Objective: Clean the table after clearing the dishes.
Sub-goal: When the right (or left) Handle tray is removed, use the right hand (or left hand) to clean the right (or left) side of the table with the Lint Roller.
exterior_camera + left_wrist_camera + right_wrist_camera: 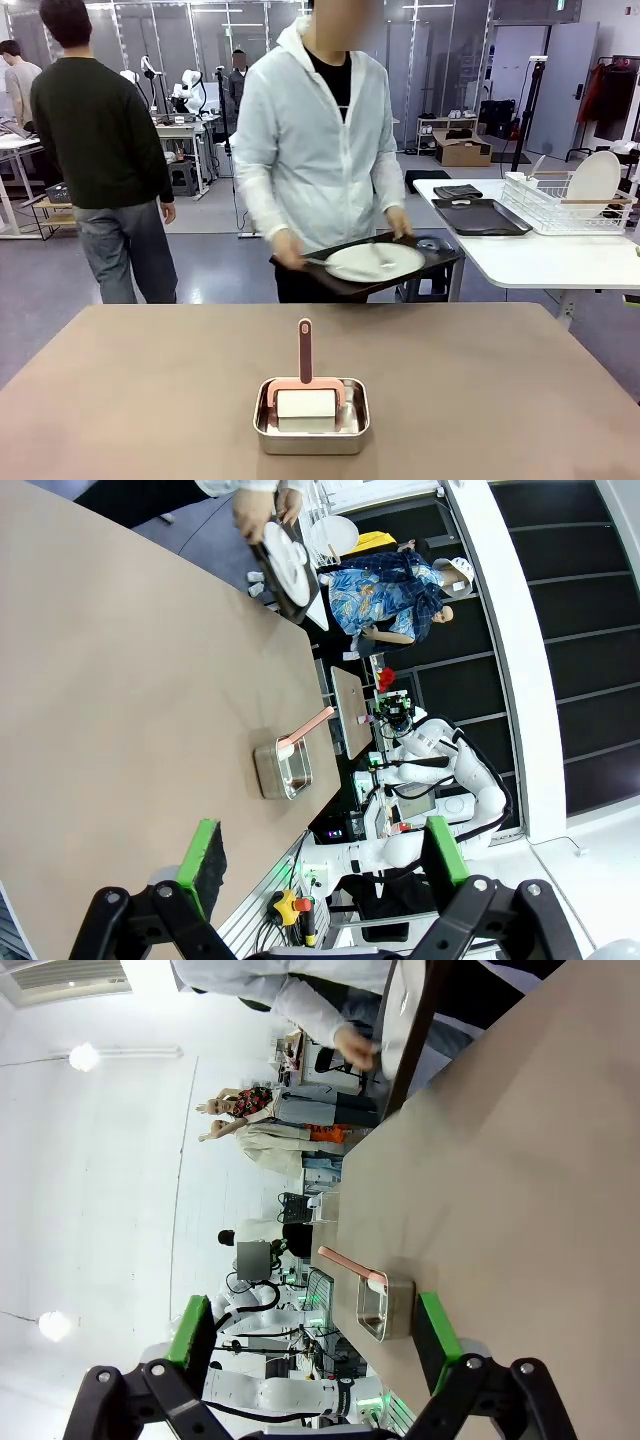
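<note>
Person (310, 150) is holding dark brown rectangular tray (441, 258) with round white plate (375, 262) beyond far edge of taupe-brown table (150, 400) | left gripper (320, 830), right gripper (312, 1305) are facing forward, jaws wide

Bright even overhead light, soft shadows, motion-blurred hands, wide-angle distortion in wrist views

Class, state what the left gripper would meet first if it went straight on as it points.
Probably the small rectangular steel pan, ahead of the left gripper; depth is unclear.
</note>
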